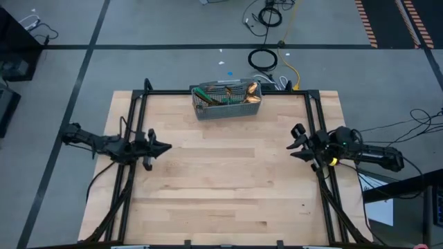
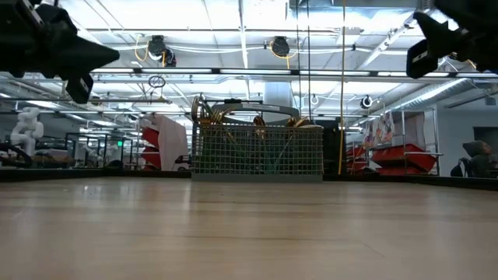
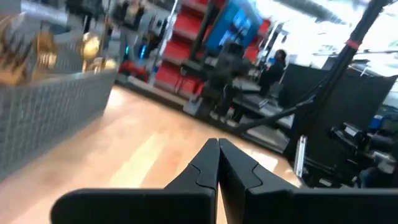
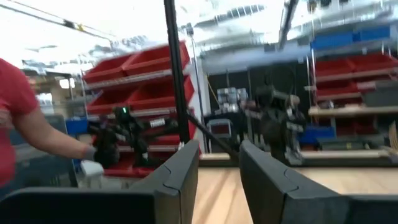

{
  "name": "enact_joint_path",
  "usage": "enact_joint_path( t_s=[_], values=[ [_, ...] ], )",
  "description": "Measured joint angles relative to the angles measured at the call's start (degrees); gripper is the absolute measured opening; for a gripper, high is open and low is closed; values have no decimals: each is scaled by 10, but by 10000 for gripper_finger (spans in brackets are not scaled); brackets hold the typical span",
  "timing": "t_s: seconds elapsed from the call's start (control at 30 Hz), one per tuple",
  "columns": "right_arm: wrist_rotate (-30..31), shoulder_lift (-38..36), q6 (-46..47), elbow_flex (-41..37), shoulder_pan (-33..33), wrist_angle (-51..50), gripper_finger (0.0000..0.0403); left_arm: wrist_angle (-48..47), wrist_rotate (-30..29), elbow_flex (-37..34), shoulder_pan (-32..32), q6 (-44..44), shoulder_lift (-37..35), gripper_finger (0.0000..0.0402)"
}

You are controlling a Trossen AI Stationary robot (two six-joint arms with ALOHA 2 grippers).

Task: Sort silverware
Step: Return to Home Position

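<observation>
Fingers (image 3: 199,174) of the left gripper (image 1: 162,146) lie pressed together with no gap between them and nothing held. Fingers (image 4: 180,174) of the right gripper (image 1: 295,142) stand moderately apart and are likewise empty.

Table (image 1: 221,200): a pale wooden top. No utensil is visible lying on its boards in the high view or the low view.

Arms: the left gripper sits at 9 o'clock on the table and the right gripper at 3 o'clock. Both are raised off the surface, well apart from the caddy, and pointing inward across the table.

Grey wire-mesh caddy (image 1: 228,111): it stands upright at 12 o'clock, against the far edge of the table.

Silverware (image 1: 239,92): every piece in view is inside the caddy. Gold spoon bowls and fork heads rise above the rim (image 2: 204,113), and teal-green handles show among them. The dividers cannot be made out well enough to confirm which piece is in which section.

Person (image 4: 18,118): a red-sleeved arm shows in the room beyond the table, clear of both grippers.

Assessment: the sorting itself appears finished, as no loose utensil is found outside the caddy. What is left, on this evidence, is only for both arms to settle into their rest pose. Correct allocation by section is unverified.
</observation>
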Motion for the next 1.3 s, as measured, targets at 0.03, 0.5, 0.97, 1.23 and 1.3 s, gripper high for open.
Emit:
enact_joint_path(
  t_s=[0.03, 0.5, 0.97, 1.23, 1.3],
  values=[
    [0, 0, -3, 0, 0, -13, 105, 13, 1, -4, 0, 9, 4, 8],
    [0, 2, -10, 0, 0, -122, 105, 11, 10, -4, 0, 74, 14, 8],
    [0, 2, -10, 0, 0, -122, 105, 10, 11, -4, 0, 74, 14, 8],
    [0, 2, -10, 0, 0, -122, 105, 10, 11, -5, 0, 74, 14, 8],
    [0, 2, -10, 0, 0, -122, 105, 10, 11, -5, 0, 74, 14, 8]
  ],
)
